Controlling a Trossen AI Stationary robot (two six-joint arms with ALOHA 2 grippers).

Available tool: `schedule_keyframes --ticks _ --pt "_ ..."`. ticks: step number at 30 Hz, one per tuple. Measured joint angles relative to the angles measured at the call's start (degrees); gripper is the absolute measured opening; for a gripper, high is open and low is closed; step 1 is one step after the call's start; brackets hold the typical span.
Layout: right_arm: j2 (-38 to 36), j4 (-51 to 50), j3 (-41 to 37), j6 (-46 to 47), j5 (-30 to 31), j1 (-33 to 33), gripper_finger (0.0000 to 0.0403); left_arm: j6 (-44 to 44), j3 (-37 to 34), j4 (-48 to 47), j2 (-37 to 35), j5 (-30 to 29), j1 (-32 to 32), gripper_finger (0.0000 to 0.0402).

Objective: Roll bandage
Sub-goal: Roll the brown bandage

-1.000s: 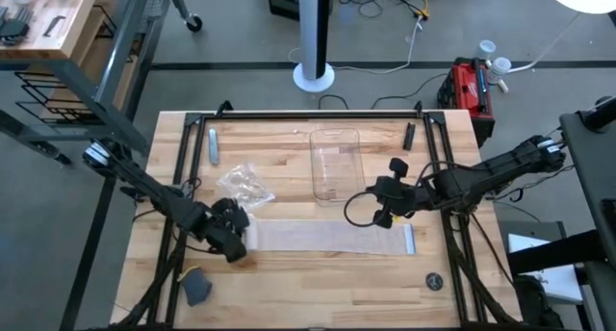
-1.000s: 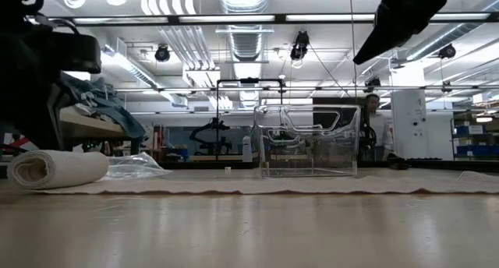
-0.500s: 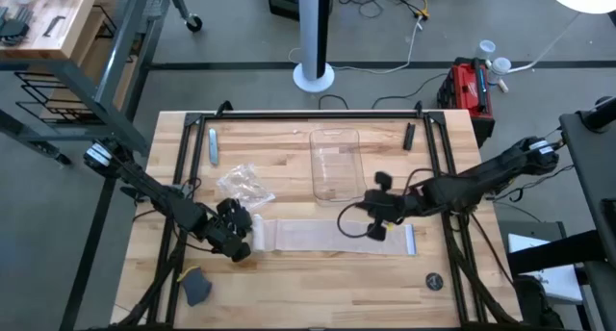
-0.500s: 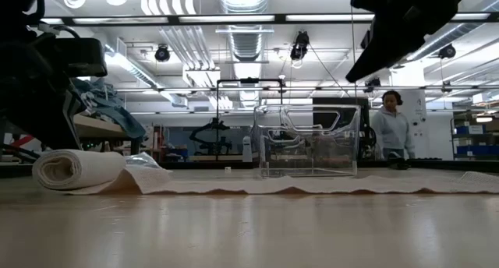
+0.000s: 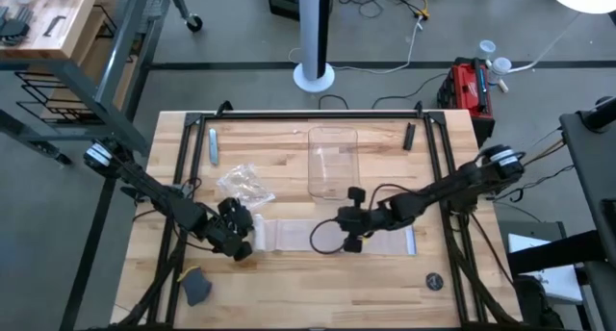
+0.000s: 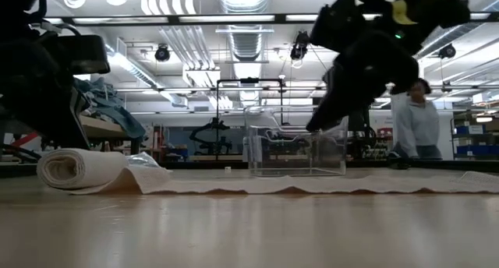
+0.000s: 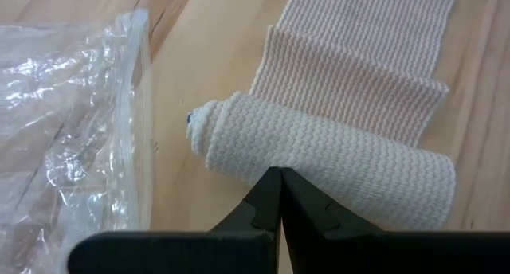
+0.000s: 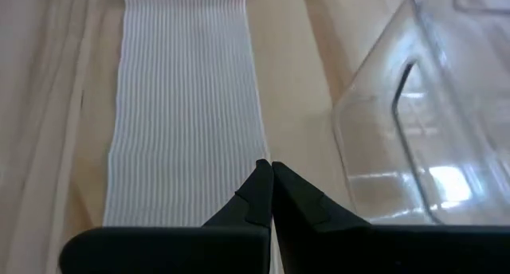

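Observation:
The bandage lies across the table's near half. Its left end is wound into a small roll (image 5: 261,237) (image 6: 74,168), and the flat strip (image 5: 298,237) (image 8: 183,107) runs from it toward the right. My left gripper (image 5: 245,238) (image 7: 279,177) is shut, with its tips at the roll's left side. My right gripper (image 5: 345,236) (image 8: 269,169) is also shut. It hangs above the strip's middle, near the edge that faces the clear tray (image 5: 332,163), and touches nothing. My left gripper has its shut fingertips (image 7: 277,186) against the long side of the roll (image 7: 319,174), about midway along it. The fingers come from the table's left, slanting down, and lie across the roll. The roll rests on the table with its free strip flat beyond it.
A crinkled clear wrapper (image 5: 243,185) (image 7: 72,123) lies just beyond the roll. A grey object (image 5: 197,288) sits near the front left and a small dark disc (image 5: 434,282) near the front right. A person (image 6: 413,120) stands in the room behind the table.
The roll has turned a little toward the table's right, taking up more strip, with my left gripper behind it. My right gripper has travelled toward the table's left and slightly nearer along the strip, still shut.

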Motion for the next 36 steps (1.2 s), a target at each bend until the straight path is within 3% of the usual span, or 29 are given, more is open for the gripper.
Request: schedule_keyframes --ticks 10,20,36 --pt "8.16 3.38 7.52 -3.10 -5.68 -0.65 0.0000 -0.16 -0.02 0.27 0.00 -1.35 0.00 0.0000" --pt "15.39 5.14 13.18 -2.94 -5.97 -0.60 0.0000 -0.24 -0.02 1.25 0.00 -1.43 0.01 0.0000" --pt "20.82 6.22 12.79 5.14 -7.54 1.33 0.0000 -0.15 -0.04 4.67 0.26 -1.36 -0.49 0.0000"
